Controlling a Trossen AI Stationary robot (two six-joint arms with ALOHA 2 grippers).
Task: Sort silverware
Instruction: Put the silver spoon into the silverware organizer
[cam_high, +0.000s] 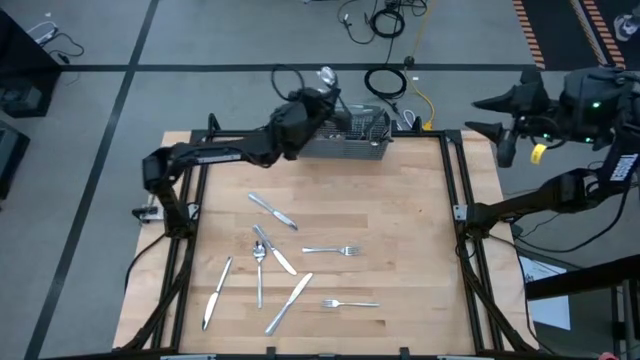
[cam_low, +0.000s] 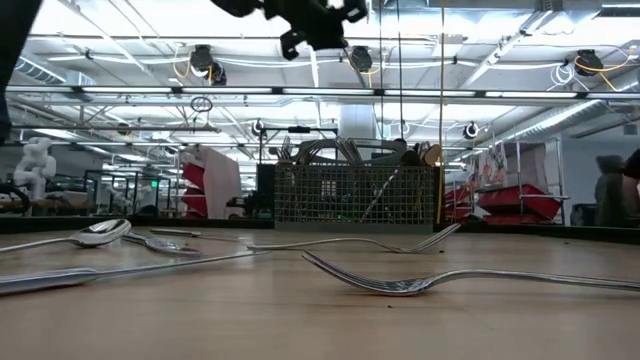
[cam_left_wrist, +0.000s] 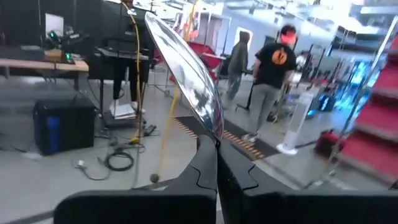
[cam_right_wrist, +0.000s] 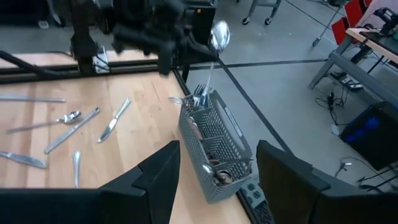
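My left gripper (cam_high: 318, 95) is raised over the table's far edge, shut on a shiny spoon (cam_high: 327, 75) whose bowl (cam_right_wrist: 219, 34) points up. Just below stands the grey wire-mesh basket (cam_high: 352, 140), with several pieces of silverware standing in it. More silverware lies flat on the wooden table: a knife (cam_high: 272, 211), a spoon (cam_high: 259, 265), two forks (cam_high: 332, 250) (cam_high: 350, 303) and further knives (cam_high: 288, 302) (cam_high: 217, 292). My right gripper (cam_high: 482, 115) waits open, high and off the table's right far corner, with nothing between its fingers (cam_right_wrist: 163, 163). My left gripper pinches the spoon between its two fingers at the neck just below the bowl (cam_left_wrist: 216, 142). The fingers lie level, coming from the table's left, across the spoon. The spoon stands roughly upright, bowl up, and its handle (cam_right_wrist: 206, 74) hangs down above the basket, clear of it.
Black frame rails (cam_high: 455, 190) run along the table's left and right sides. Cables (cam_high: 385, 82) lie on the floor beyond the far edge. Two people (cam_left_wrist: 267, 68) walk in the room behind. Bare wood (cam_high: 410, 210) lies to the right of the loose silverware.
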